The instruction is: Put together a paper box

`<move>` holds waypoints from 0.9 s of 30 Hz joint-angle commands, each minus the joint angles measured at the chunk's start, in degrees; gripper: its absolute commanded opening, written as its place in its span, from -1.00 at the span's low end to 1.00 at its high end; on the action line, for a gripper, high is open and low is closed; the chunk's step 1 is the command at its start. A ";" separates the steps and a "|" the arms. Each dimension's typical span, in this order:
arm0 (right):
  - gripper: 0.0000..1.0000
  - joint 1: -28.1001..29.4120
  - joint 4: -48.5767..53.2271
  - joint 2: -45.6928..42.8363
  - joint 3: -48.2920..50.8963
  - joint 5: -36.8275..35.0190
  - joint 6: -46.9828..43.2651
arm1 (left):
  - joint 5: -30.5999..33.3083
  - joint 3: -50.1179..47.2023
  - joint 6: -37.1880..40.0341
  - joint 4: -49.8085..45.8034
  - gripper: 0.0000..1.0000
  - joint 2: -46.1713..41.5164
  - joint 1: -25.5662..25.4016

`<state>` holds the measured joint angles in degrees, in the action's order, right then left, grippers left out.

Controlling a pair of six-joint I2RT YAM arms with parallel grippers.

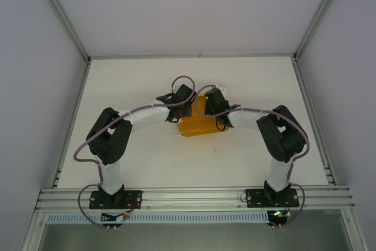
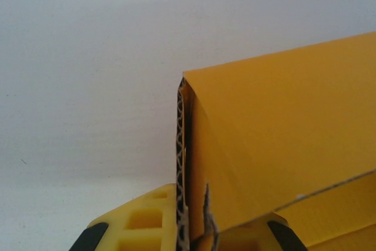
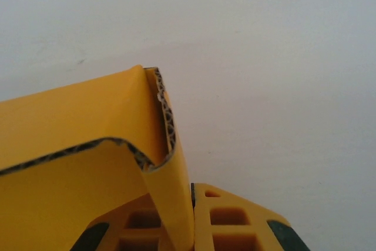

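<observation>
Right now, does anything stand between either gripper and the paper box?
Nothing visible does. The left gripper is shut on one folded edge of the paper box, and the right gripper is shut on another, so the card sits directly between each gripper's fingers.

Top external view: taken from above and behind the arm bases (image 1: 116, 198), angled down and forward over the white table (image 1: 147, 163); the whole workspace is seen from afar.

Left wrist view: taken from just behind the left gripper's fingers (image 2: 141, 224) and aimed along them, very close to the paper box (image 2: 282, 139).

Right wrist view: set likewise behind the right gripper's fingers (image 3: 229, 218), equally close.

Paper box and table surface are shared by all three views.
</observation>
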<state>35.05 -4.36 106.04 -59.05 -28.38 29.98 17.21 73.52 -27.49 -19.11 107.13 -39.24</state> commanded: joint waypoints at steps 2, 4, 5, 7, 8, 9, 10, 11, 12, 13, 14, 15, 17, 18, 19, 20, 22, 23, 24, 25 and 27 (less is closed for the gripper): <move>-1.00 -1.53 12.43 5.57 -0.02 -17.77 10.10 | 1.97 0.84 -3.31 -5.34 -1.00 1.54 0.01; -1.00 -1.47 14.34 6.52 -0.84 -20.89 11.78 | 1.39 0.69 -3.63 -5.11 -1.00 1.53 0.03; -1.00 -1.47 16.82 7.34 -2.31 -22.04 12.28 | 1.04 0.51 -3.67 -4.72 -1.00 1.57 0.00; -1.00 -1.45 16.85 8.03 -2.61 -22.86 12.30 | 0.95 0.62 -3.66 -4.66 -1.00 1.83 0.02; -1.00 -1.45 15.54 8.07 -2.20 -22.85 12.00 | 1.02 0.90 -3.79 -4.95 -1.00 2.06 -0.01; -1.00 -1.43 15.28 8.22 -2.02 -23.43 12.52 | 1.05 1.23 -3.88 -5.29 -1.00 2.39 -0.02; -1.00 -1.38 15.28 8.68 -2.18 -23.82 12.65 | 1.15 1.49 -3.94 -5.56 -1.00 2.64 -0.03; -1.00 -1.34 15.68 9.25 -2.55 -24.56 12.82 | 1.15 1.56 -4.02 -5.42 -1.00 2.81 0.01; -1.00 -1.11 15.21 9.62 -2.52 -25.30 12.60 | 1.11 1.63 -4.14 -5.32 -1.00 3.04 -0.02; -1.00 -0.95 14.95 9.80 -2.50 -25.89 12.49 | 1.07 1.87 -4.22 -5.50 -1.00 3.31 0.04; -1.00 -0.57 14.13 9.76 -1.98 -27.04 12.70 | 0.89 2.20 -4.33 -5.67 -1.00 3.51 -0.03; -1.00 -0.38 12.80 9.78 -1.49 -27.39 11.68 | 0.77 2.33 -4.53 -5.69 -1.00 3.74 -0.01; -1.00 -0.21 10.52 9.46 -0.46 -28.02 10.82 | 0.78 2.46 -5.05 -5.76 -1.00 3.80 -0.03; -1.00 -0.13 9.24 9.45 0.07 -28.14 9.82 | 0.80 2.50 -5.10 -5.75 -1.00 3.82 -0.03; -0.99 -0.14 8.71 9.41 0.37 -28.37 9.80 | 0.79 2.50 -5.27 -5.83 -1.00 3.86 -0.14; -0.98 -0.12 7.58 9.50 0.85 -28.36 9.21 | 0.75 2.51 -5.35 -5.76 -1.00 3.82 -0.01; -0.95 -0.07 4.87 9.12 1.96 -27.83 7.81 | 1.02 2.60 -5.55 -5.94 -1.00 3.86 0.00; -0.95 -0.07 3.07 8.93 2.58 -27.30 6.51 | 1.11 2.68 -5.65 -6.00 -1.00 3.88 -0.03; -0.96 -0.06 2.89 8.84 2.76 -27.25 6.31 | 1.13 2.77 -5.80 -6.13 -1.00 3.96 0.03; -0.96 -0.06 2.22 8.68 3.00 -27.19 5.79 | 1.33 2.73 -6.05 -6.22 -1.00 3.97 -0.04; -0.93 -0.02 -2.32 8.44 4.58 -25.01 2.51 | 1.08 2.69 -6.26 -6.05 -1.00 4.10 0.00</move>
<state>38.30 -9.78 110.98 -59.05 -49.25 34.04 15.03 76.47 -30.30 -15.94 110.30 -39.57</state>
